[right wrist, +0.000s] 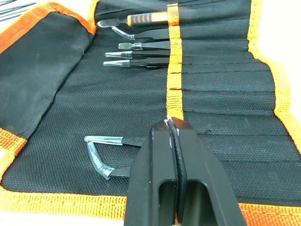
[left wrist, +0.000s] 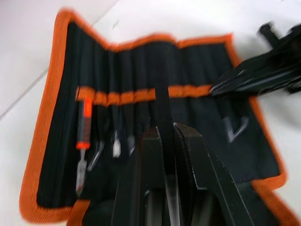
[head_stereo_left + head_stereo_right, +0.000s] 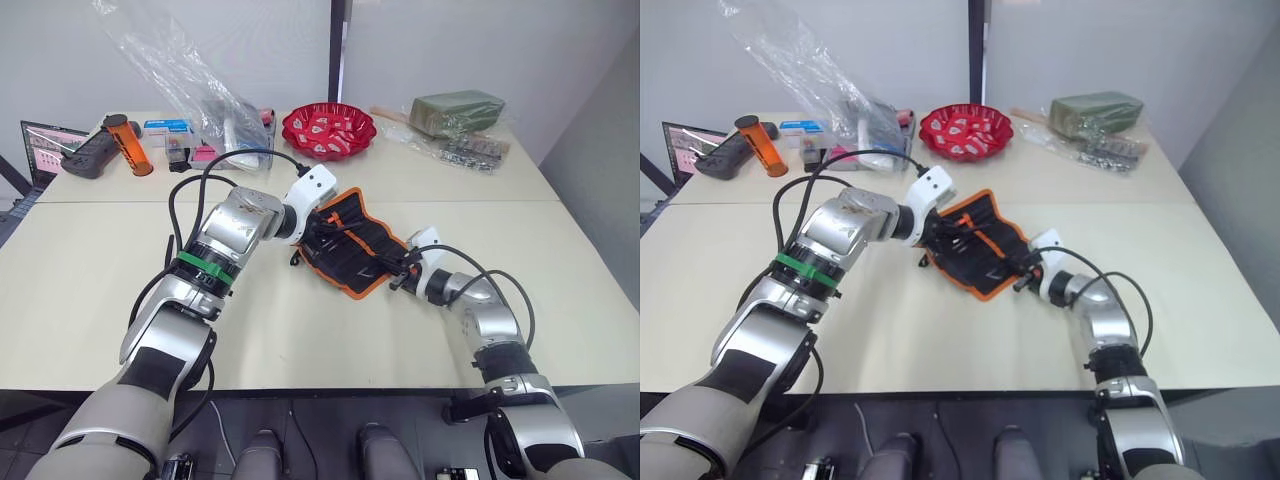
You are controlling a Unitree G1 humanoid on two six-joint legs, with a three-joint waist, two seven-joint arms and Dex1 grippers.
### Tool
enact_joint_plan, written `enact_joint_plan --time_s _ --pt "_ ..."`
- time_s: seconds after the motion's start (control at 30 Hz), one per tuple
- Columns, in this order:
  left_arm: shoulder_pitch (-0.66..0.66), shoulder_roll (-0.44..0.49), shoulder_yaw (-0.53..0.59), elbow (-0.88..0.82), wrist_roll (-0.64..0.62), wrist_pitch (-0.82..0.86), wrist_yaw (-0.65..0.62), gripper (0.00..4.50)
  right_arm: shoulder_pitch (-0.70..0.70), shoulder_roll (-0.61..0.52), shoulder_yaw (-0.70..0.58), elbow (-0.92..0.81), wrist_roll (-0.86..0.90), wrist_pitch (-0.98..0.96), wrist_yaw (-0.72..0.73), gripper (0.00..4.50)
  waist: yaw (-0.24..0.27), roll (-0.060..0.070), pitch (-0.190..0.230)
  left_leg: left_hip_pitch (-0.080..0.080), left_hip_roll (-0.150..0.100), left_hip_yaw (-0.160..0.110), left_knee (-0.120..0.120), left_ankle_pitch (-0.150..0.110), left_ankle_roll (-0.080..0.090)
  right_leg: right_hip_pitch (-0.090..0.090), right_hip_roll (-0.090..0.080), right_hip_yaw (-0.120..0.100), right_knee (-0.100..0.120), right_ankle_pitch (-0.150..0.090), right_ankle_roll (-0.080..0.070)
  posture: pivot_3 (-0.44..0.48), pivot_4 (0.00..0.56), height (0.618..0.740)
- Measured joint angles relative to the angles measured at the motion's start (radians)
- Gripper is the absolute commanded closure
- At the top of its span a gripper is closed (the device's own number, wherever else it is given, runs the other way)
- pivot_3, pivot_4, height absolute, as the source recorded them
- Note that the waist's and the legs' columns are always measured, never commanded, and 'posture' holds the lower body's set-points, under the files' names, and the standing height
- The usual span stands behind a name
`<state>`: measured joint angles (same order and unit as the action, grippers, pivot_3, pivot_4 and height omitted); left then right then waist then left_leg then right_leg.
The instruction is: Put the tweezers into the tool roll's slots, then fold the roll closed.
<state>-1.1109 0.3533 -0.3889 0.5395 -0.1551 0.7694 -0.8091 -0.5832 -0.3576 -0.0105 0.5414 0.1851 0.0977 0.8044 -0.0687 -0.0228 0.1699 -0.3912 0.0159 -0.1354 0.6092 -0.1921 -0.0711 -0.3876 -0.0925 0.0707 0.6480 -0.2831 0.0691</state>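
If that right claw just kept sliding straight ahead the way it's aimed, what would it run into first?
Probably the orange stripe running across the tool roll. In the right wrist view the right gripper, fingers pressed together, sits low over the black fabric with its tips right at that stripe; the slots lie beside it. Height above the cloth is unclear.

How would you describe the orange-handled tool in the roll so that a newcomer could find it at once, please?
On the beige table lies the open tool roll, black with orange trim. Its slots sit along an orange stripe; the orange-handled tool sits in the end one. Its neighbours are all-black tweezers with clear tip caps.
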Motion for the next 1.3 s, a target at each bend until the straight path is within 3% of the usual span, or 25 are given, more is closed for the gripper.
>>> enact_joint_plan --time_s 0.43,0.83,1.07,1.3 --pt "0.021 -0.017 -0.004 -0.002 0.062 0.025 -0.057 4.48 0.001 -0.003 0.000 0.001 -0.001 0.001 -0.001 4.50 0.002 0.000 0.000 0.000 0.000 0.000 0.000 0.000 0.000 0.000 0.000 0.000 0.000 0.000 0.000 0.000 0.150 0.740" --pt "0.026 -0.091 -0.004 0.043 0.128 -0.010 0.000 4.48 0.000 -0.003 -0.005 0.008 0.000 0.000 -0.005 4.50 0.005 0.000 0.000 0.000 0.000 0.000 0.001 0.000 0.000 0.001 0.000 0.000 0.000 0.000 0.000 0.000 0.150 0.740" --pt "0.016 -0.150 0.019 0.132 0.159 -0.096 0.036 4.48 0.015 0.001 -0.012 -0.003 0.015 0.001 -0.024 4.50 0.009 0.000 0.000 0.000 -0.001 0.000 0.002 0.000 0.000 0.001 -0.001 0.000 0.000 0.000 0.000 0.000 0.150 0.740" --pt "0.014 -0.214 0.021 0.275 0.215 -0.310 0.068 4.48 0.027 0.001 -0.010 -0.009 0.015 -0.003 -0.044 4.50 0.014 0.000 0.000 0.000 -0.001 0.000 0.002 0.000 0.000 0.001 -0.001 0.000 0.000 0.000 0.001 0.000 0.150 0.740"
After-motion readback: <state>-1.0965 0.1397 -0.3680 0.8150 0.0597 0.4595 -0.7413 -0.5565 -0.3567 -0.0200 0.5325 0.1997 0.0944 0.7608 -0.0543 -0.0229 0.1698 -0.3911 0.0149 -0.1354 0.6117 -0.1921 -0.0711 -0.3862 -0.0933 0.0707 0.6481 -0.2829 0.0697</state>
